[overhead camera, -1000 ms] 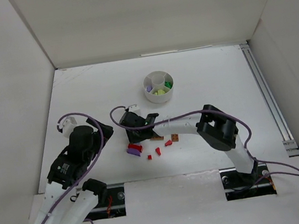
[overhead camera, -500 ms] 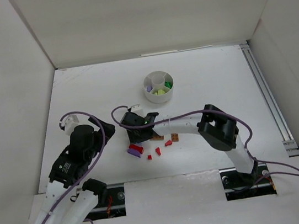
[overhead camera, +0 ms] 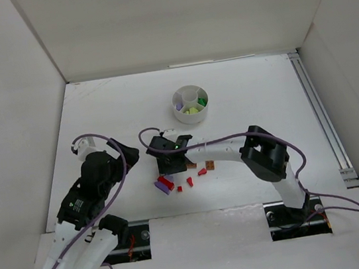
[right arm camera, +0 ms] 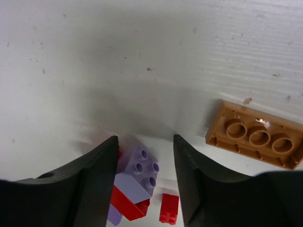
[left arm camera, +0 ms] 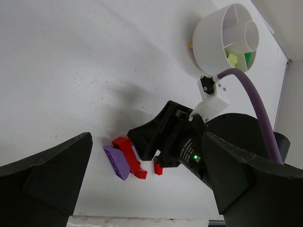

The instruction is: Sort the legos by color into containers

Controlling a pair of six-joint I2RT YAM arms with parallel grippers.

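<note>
Lilac brick (right arm camera: 138,172) sits studs-up on a red brick (right arm camera: 127,204), right between the two fingers of the right pincer (right arm camera: 145,139). Jaws are part-way apart and straddle it. The brick is close by one finger (right arm camera: 97,179), with bare counter (right arm camera: 142,56) showing on its other side, so it is not clamped. Small red brick (right arm camera: 169,208) lies just beside the stack, also inside the gap. Orange-brown plate (right arm camera: 255,139) lies underside up outside the jaws, near the other finger. In the top view the right pincer points down at the near-centre cluster, with the purple and red pieces at its tip. Small red bits (overhead camera: 190,182) and an orange-brown piece (overhead camera: 209,165) lie just beside. Left pincer (overhead camera: 127,153) hangs left of the cluster, jaws wide apart, well clear of the bricks. White round dish (left arm camera: 210,45) stands farther back, apart from both arms, with lime-yellow piece (left arm camera: 232,59) and green piece (left arm camera: 247,57) in its wedge sections
</note>
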